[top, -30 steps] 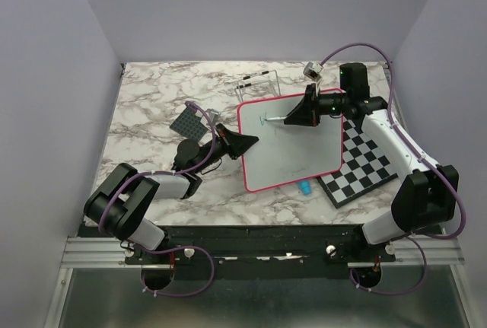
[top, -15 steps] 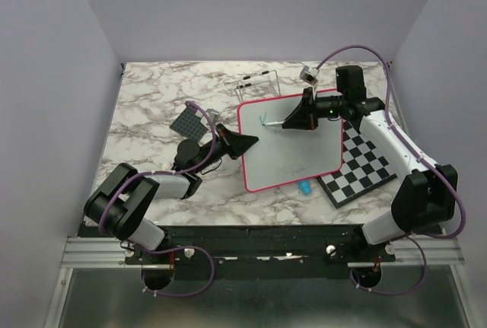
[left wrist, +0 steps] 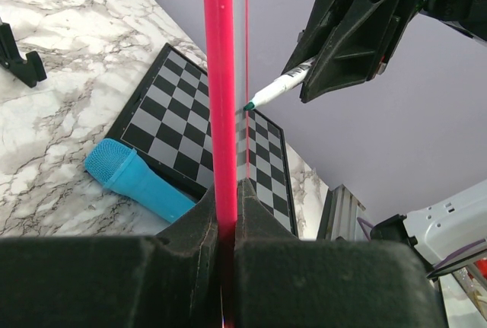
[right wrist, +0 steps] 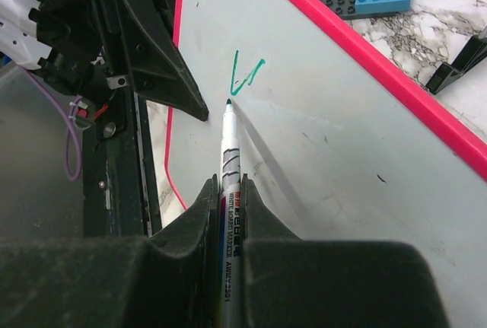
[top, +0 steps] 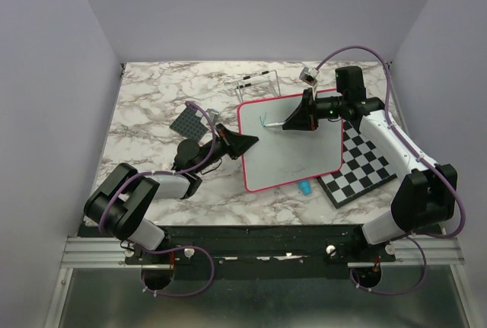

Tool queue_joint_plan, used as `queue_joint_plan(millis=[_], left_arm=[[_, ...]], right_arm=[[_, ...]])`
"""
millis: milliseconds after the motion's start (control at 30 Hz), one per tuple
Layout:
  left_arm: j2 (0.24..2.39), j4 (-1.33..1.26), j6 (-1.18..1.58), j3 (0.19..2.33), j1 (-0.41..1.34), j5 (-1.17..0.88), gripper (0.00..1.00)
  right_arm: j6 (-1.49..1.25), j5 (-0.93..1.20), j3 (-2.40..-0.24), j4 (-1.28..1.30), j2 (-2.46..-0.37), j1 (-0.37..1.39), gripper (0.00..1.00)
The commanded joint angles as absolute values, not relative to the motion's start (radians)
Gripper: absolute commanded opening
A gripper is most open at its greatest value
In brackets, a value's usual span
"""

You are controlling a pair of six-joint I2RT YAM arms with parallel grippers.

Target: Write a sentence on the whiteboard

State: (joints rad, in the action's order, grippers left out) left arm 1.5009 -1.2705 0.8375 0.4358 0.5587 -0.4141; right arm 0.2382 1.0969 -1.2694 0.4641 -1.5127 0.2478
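The whiteboard (top: 293, 149), glossy white with a pink-red frame, lies tilted at mid-table. My left gripper (top: 245, 141) is shut on its left edge; the left wrist view shows the pink frame (left wrist: 219, 77) edge-on, clamped in that gripper (left wrist: 227, 191). My right gripper (top: 293, 121) is shut on a whiteboard marker (right wrist: 228, 160) over the board's upper left. The marker's green tip (right wrist: 229, 102) sits just below a green V-shaped stroke (right wrist: 245, 77), all that shows of the sentence.
A black-and-white checkered board (top: 365, 167) lies under the whiteboard's right side. A blue toy microphone (top: 304, 187) rests at the whiteboard's near edge. A wire rack (top: 259, 84) stands behind it, and a dark grey brick plate (top: 190, 122) lies to the left.
My right gripper has shifted a little to the left with the marker, and the green stroke has grown. The left gripper still holds the board edge, unmoved.
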Motion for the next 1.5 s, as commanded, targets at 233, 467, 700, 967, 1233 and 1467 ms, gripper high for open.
queue_joint_plan(millis=[233,467,700,967,1233,1467], left_arm=[[1.513,-1.396,0.778,0.456,0.563,-0.44,0.0],[1.513,-1.401,0.779,0.453,0.563,-0.443,0.0],[1.514,-1.404,0.781,0.451,0.563,-0.443,0.0],[1.513,-1.407,0.781,0.446,0.563,-0.442,0.0],[1.511,-1.405,0.779,0.446,0.563,-0.443,0.0],[1.511,-1.402,0.778,0.449,0.563,-0.445,0.0]], right_arm=[[0.236,1.106,-1.276,0.465,-1.537,0.259,0.01],[0.193,1.1,-1.279,0.43,-1.539,0.261,0.01],[0.17,1.078,-1.282,0.405,-1.531,0.262,0.01],[0.166,1.045,-1.278,0.4,-1.526,0.262,0.01],[0.19,1.045,-1.262,0.429,-1.525,0.261,0.01],[0.255,1.057,-1.252,0.495,-1.531,0.261,0.01]])
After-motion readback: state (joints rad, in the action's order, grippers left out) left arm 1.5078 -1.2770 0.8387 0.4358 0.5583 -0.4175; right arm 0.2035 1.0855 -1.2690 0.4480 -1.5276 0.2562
